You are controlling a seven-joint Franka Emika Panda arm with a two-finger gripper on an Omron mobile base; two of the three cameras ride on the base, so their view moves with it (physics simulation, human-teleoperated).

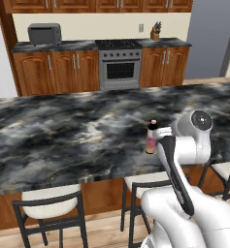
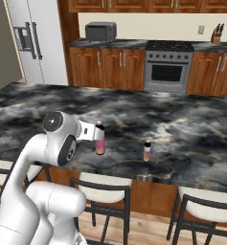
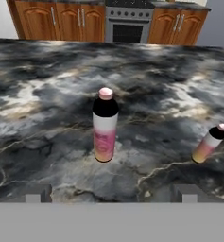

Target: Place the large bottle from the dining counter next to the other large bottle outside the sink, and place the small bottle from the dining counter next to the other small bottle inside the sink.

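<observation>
my gripper (image 3: pixel 111 194) is wide open, holding nothing, hovering low over the near edge of the table (image 3: pixel 42 113). large bottle (image 3: pixel 105 125) stands upright on the table straight ahead of my fingertips (image 3: pixel 38 194), apart from them. small bottle (image 3: pixel 209 143) stands on the same table, off to the right of the large one, well apart.

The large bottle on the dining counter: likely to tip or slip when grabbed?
The large bottle stands upright, tall on a narrow base, so a high nudge would probably tip it. Its smooth round body may slip, and would likely roll if toppled.
</observation>
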